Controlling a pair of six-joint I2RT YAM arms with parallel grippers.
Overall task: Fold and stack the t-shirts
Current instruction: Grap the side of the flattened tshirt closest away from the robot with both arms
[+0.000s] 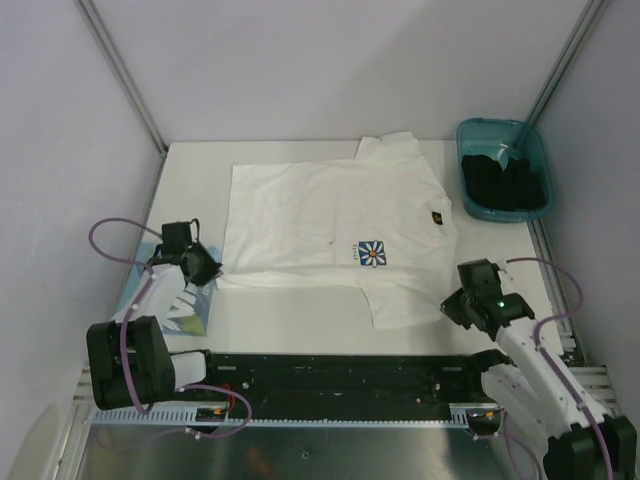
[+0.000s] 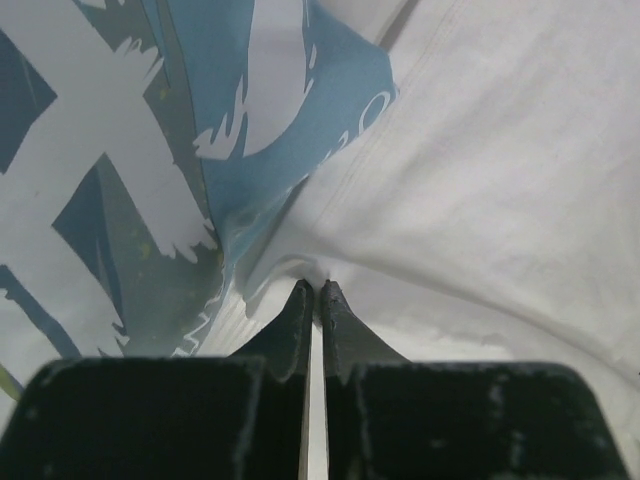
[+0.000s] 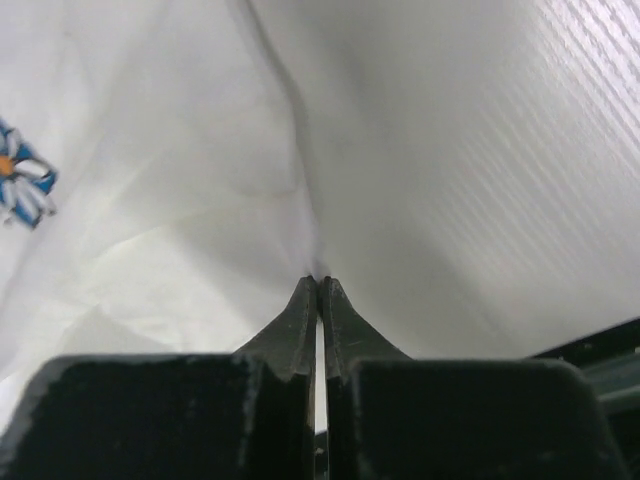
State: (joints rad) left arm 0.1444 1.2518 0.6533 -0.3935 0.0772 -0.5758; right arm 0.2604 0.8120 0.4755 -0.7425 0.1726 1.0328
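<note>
Pinching cloth on both sides.
Left claw [image 2: 313, 287] nips daisy tee's near-left corner; right claw [image 3: 318, 280] nips daisy tee's [image 1: 320, 215] near-right edge; teal bin [image 1: 541, 160] far right, apart.

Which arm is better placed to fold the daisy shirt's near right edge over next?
Right. The right gripper is shut on the daisy tee there; the left gripper pinches the daisy tee's near-left corner.

White daisy-print t-shirt [image 1: 320, 225] flat mid-table; t-shirt with light-blue graphic [image 1: 188, 308] in a bundle at left edge.
</note>
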